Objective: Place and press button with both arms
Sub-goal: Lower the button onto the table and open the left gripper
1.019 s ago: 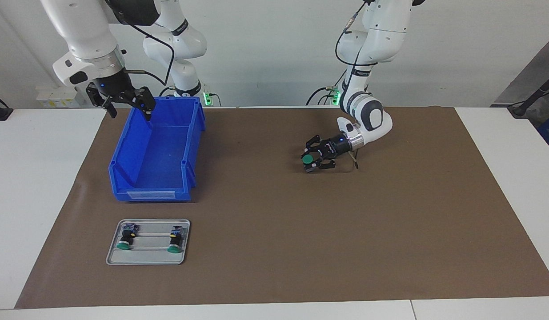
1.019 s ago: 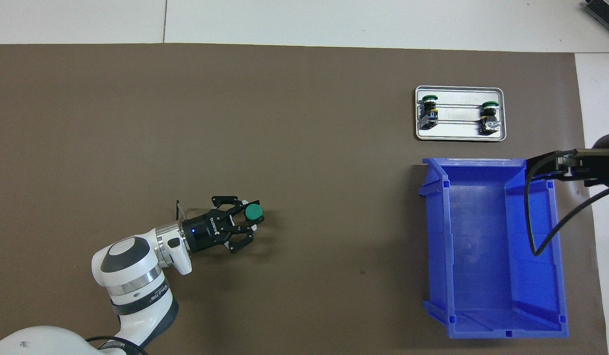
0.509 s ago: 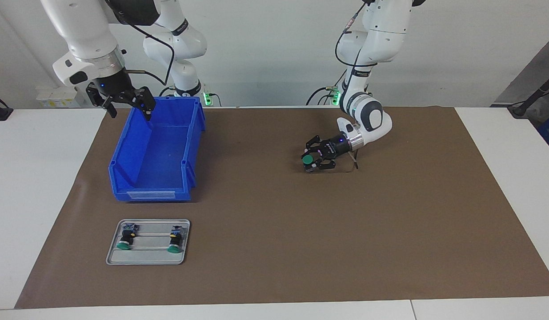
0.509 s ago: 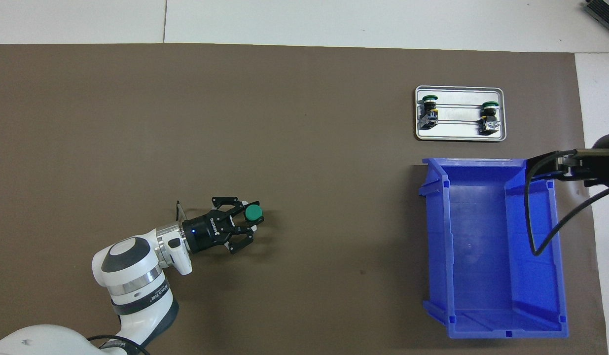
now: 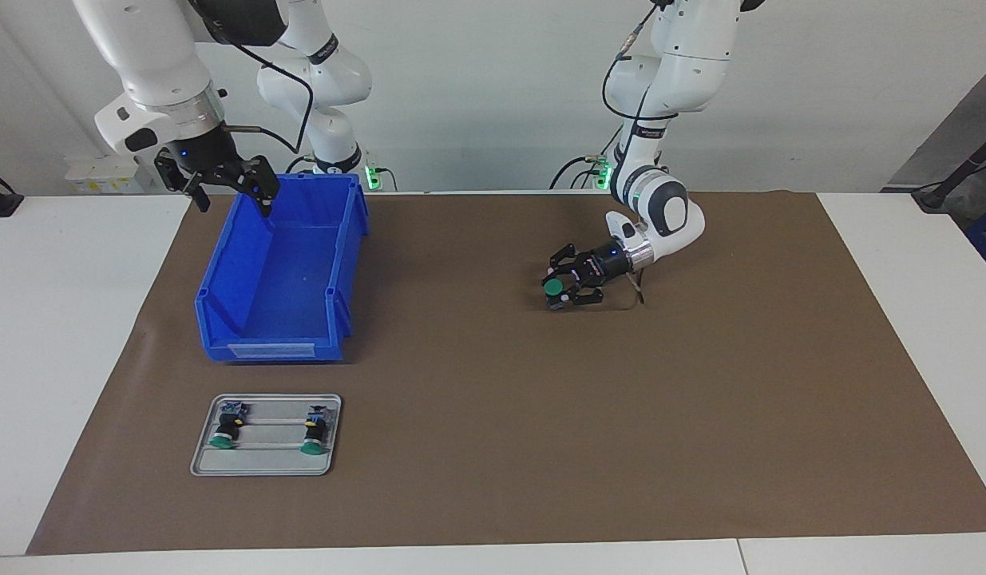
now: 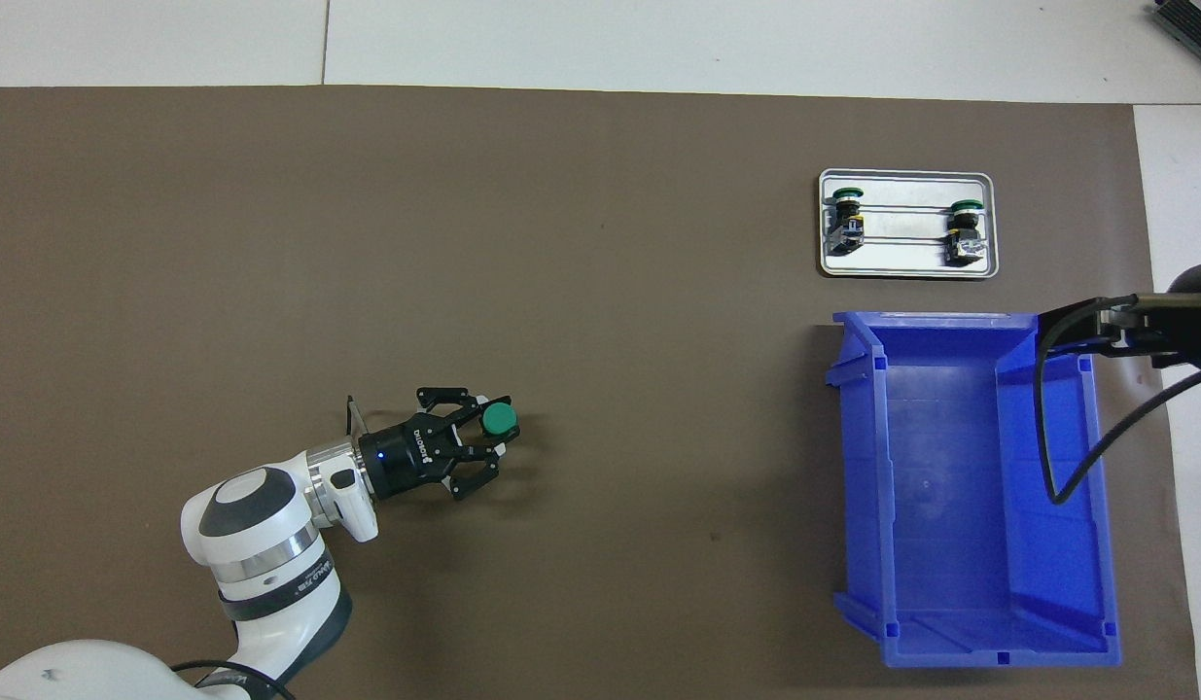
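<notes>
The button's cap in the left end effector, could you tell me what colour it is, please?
Green; the cap shows best in the overhead view.

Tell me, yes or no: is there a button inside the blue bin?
No. The blue bin shows only its bare floor; two buttons lie on the tray and one is in the left gripper.

We are looking from high across the bench, facing the robots, and steeply down from above their end; both views are sharing the brown mat.
</notes>
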`<state>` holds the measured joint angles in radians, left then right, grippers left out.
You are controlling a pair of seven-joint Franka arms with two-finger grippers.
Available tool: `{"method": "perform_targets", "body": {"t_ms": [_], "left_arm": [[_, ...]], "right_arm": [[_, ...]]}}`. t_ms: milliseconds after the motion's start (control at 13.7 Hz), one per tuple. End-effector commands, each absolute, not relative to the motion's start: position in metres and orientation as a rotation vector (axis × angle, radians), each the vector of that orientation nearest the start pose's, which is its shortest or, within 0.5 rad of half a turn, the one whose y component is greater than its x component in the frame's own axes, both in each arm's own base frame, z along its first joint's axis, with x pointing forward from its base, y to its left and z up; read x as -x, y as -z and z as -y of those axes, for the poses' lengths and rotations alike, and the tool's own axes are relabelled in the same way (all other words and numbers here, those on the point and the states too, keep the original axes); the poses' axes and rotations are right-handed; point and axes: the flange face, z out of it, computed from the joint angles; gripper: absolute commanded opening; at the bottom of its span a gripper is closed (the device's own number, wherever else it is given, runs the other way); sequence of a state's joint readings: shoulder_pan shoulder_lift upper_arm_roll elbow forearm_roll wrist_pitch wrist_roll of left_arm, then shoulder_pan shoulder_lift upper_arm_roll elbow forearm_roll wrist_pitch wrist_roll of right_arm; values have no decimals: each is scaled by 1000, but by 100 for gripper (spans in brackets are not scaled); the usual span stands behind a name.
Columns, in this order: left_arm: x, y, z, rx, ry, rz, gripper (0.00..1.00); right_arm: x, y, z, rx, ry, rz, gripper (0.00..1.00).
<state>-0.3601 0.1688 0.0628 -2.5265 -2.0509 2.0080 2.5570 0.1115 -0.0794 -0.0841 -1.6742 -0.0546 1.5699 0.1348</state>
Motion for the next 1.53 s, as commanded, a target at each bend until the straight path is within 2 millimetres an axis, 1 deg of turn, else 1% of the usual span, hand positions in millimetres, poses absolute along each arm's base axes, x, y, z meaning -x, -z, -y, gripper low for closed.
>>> {"method": "perform_targets", "body": {"t_ms": [0, 146, 291, 364, 582, 1019, 1455], "left_arm": [[-419, -217, 180, -1697, -1213, 1001, 22], [-419, -217, 179, -1698, -1213, 1001, 31], [-417, -216, 179, -1701, -1207, 998, 37], [-417, -216, 179, -1701, -1207, 998, 42], [-417, -215, 178, -1709, -1204, 999, 44], [-417, -214, 177, -1714, -1202, 999, 56], [-420, -219, 178, -1712, -1199, 979, 64]], "right_arm": [[-522, -620, -7, 3174, -32, -189, 100], [-522, -620, -7, 3174, -32, -189, 100], [-522, -620, -7, 3174, -32, -189, 100], [-522, -620, -7, 3174, -32, -189, 100], [-522, -620, -7, 3174, -32, -189, 100], [-522, -620, -7, 3174, -32, -189, 100], [-522, -620, -7, 3174, -32, -189, 100]]}}
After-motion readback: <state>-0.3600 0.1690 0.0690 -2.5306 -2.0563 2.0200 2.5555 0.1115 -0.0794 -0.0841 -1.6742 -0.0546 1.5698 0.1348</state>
